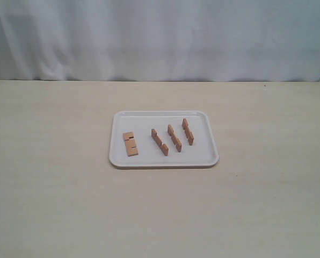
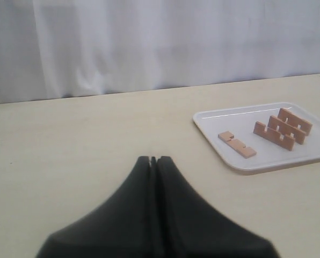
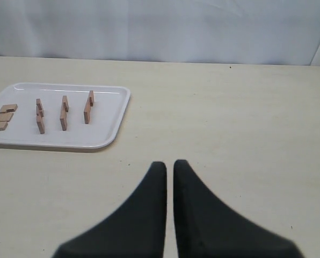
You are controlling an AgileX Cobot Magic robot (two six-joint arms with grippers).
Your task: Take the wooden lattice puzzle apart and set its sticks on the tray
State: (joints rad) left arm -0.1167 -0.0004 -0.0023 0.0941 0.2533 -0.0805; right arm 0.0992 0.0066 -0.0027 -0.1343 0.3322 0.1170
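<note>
The wooden lattice puzzle is apart: its sticks lie singly on the white tray (image 1: 203,155) at the table's middle. One stick (image 1: 130,143) lies flat at the tray's left end. Three sticks (image 1: 174,137) stand on edge side by side, slanted and not touching. The left wrist view shows the tray (image 2: 213,127) and the flat stick (image 2: 237,144) well off from my left gripper (image 2: 153,159), which is shut and holds nothing. My right gripper (image 3: 169,164) is shut and holds nothing, over bare table apart from the tray (image 3: 109,115). Neither gripper appears in the exterior view.
The pale wooden table (image 1: 52,193) spreads wide around the tray on every side. A white curtain (image 1: 160,37) hangs along the table's far edge.
</note>
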